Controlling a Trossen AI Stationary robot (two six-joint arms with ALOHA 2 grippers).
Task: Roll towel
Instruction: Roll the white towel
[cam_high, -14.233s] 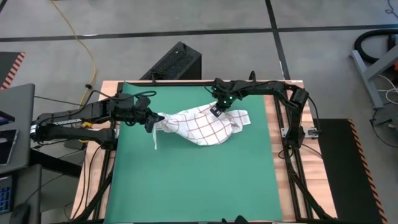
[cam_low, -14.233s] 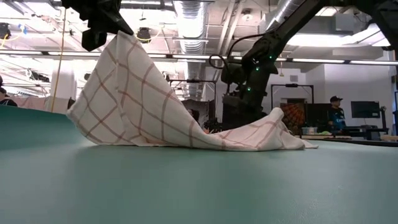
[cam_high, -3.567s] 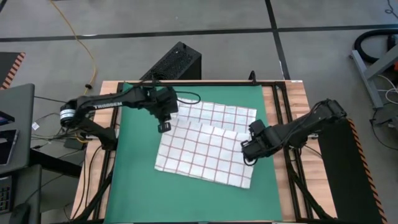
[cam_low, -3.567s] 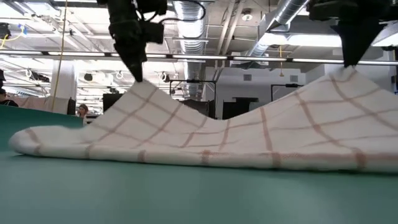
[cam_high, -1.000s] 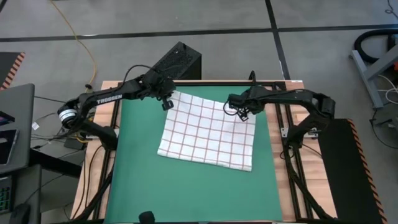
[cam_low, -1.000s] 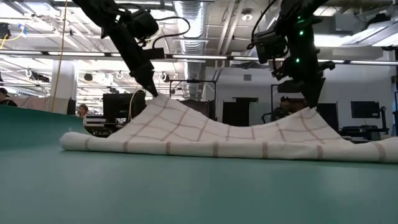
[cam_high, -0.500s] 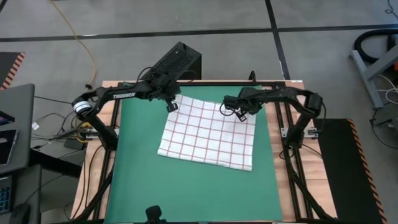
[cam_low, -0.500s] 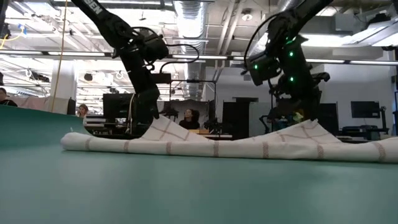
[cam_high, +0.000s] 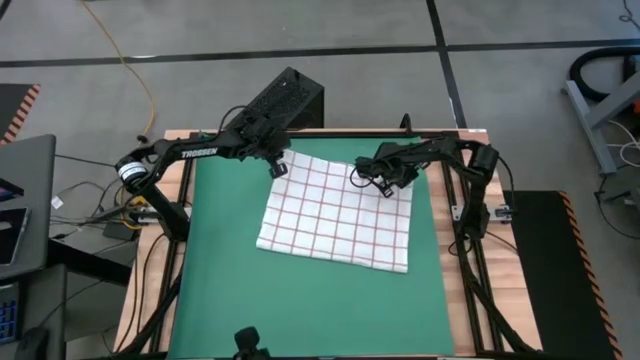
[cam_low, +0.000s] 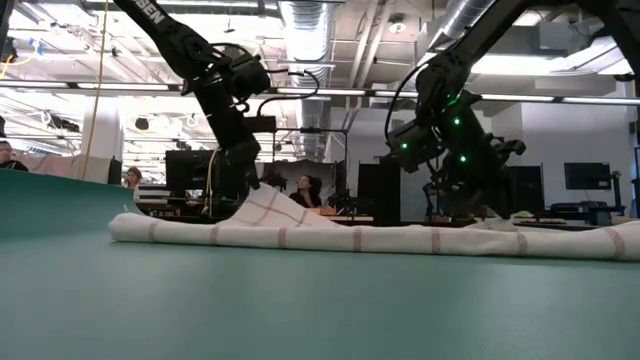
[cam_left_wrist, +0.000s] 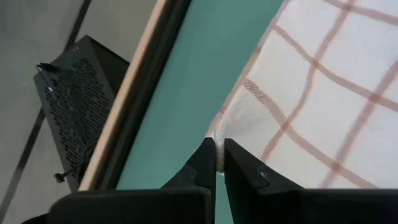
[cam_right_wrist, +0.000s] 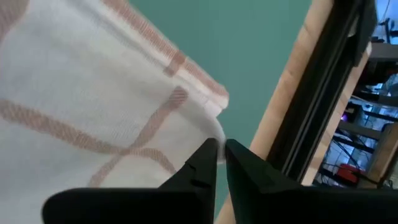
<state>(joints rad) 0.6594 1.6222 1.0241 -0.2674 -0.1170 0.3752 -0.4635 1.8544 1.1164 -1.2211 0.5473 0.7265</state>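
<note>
1 towel (cam_high: 335, 212), spread on 1 green mat (cam_high: 220, 290). 2 arms: left gripper (cam_high: 279, 168) & right gripper (cam_high: 391, 186), 1 per far towel corner. 1 black box (cam_high: 285, 98) beyond table's far edge.

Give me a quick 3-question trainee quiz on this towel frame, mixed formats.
1. True or false: the towel lies spread out on the green mat.
2. Which towel corners do the left gripper and right gripper pinch? A) near corners B) far corners C) none
3. Fill in: beyond the table's far edge sits a black ___.

Key: 1 true; 2 B; 3 box.
</note>
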